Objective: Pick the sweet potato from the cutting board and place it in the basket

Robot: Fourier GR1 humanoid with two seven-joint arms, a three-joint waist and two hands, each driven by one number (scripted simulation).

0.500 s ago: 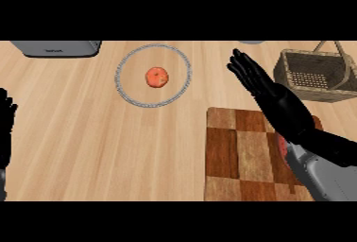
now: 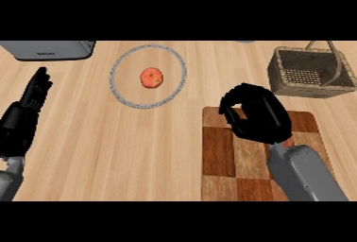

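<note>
A checkered wooden cutting board [image 2: 225,163] lies at the lower right of the counter. My right hand [image 2: 257,116] hovers over its far end with the fingers curled downward. Only a small reddish sliver of the sweet potato [image 2: 287,142] shows, at the heel of that hand beside the wrist; the rest is hidden, and I see no finger wrapped round it. The wicker basket [image 2: 333,85] with its raised handle stands at the back right, just beyond the board. My left hand [image 2: 28,111] rests open at the left edge, fingers up.
A round plate with a grey rim [image 2: 115,85] lies in the middle of the counter's back, holding an orange-red round fruit [image 2: 152,78]. A grey appliance [image 2: 49,49] stands at the back left. Bare wood lies between the plate and the board.
My right hand has drawn back from its stretched-out reach and its fingers have curled over the board's far end. The left hand now shows more fully at the left edge.
</note>
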